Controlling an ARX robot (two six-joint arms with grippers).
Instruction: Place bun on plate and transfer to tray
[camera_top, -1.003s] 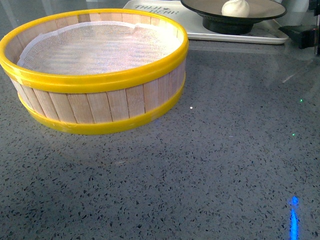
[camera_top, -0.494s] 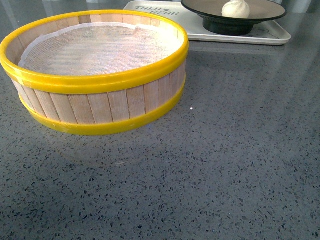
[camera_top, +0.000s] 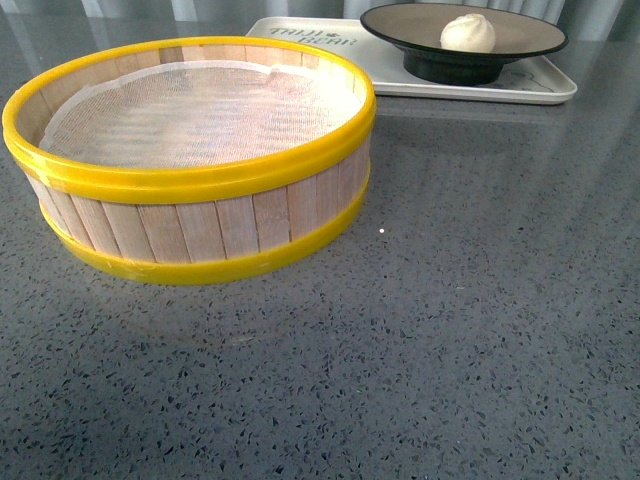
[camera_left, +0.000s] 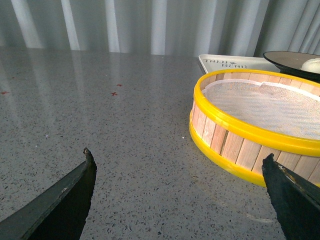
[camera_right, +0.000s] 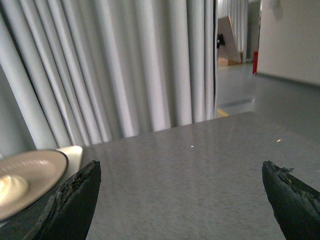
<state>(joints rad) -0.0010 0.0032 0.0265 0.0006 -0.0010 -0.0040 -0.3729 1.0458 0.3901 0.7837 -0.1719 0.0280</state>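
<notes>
The white bun (camera_top: 468, 33) rests in the black-rimmed plate (camera_top: 400, 22), which stands on the cream tray (camera_top: 545, 88) at the back right of the grey table. No arm shows in the front view. In the left wrist view my left gripper (camera_left: 179, 159) is open over bare table beside the steamer, with the tray (camera_left: 215, 61), plate (camera_left: 282, 57) and bun (camera_left: 312, 64) far beyond it. My right gripper (camera_right: 181, 166) is open and empty over bare table; the plate (camera_right: 42, 167) with the blurred bun (camera_right: 11, 186) lies at that picture's edge.
A large yellow-rimmed wooden steamer basket (camera_top: 190, 215) lined with white cloth (camera_top: 200, 110) stands at the front left, also in the left wrist view (camera_left: 240, 145). Grey curtains (camera_right: 125, 65) hang behind the table.
The dark right arm at the front view's right edge earlier has left that view. The blue light on the table is gone. The scene has shifted slightly downward in the frame.
</notes>
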